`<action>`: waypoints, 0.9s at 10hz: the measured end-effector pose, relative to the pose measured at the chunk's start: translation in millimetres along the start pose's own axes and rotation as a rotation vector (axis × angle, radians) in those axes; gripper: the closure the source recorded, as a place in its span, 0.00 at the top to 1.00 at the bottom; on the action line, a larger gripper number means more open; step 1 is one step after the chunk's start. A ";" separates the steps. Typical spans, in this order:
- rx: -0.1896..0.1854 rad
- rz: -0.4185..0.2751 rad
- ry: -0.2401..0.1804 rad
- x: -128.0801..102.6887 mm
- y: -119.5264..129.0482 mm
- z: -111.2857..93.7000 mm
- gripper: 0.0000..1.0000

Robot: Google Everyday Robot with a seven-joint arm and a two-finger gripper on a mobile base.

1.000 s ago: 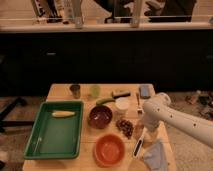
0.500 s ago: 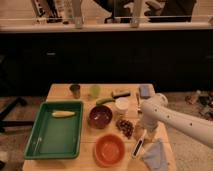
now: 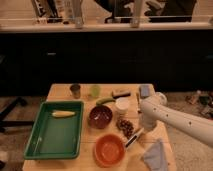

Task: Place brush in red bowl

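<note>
1. The gripper (image 3: pixel 142 130) is low over the front right part of the table (image 3: pixel 60 92). Its jaws are clamped narrow on the brush (image 3: pixel 133 139) at its upper end, though the fingertips kinda blur into the wrist.
2. The brush lies slanted just right of the red bowl (image 3: pixel 109 150), not in it.
3. The blue cloth (image 3: pixel 156 155) at the front right corner is cut off at the bottom.
4. There's bare wood along the front edge between the green tray (image 3: pixel 35 135) and the red bowl.

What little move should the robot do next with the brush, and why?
Probably lift a little. The tool, low at the right of the table, looks shut on the brush, which lies flat just right of the red bowl. It has to rise above the rim first.
</note>
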 end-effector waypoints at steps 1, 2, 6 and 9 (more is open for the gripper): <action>-0.004 0.003 0.000 1.1 2.6 1.0 0.00; -0.004 0.000 -0.001 0.7 2.3 1.0 0.00; 0.013 -0.008 -0.028 4.5 4.9 -2.5 0.00; 0.029 -0.005 -0.032 7.4 4.7 -6.8 0.00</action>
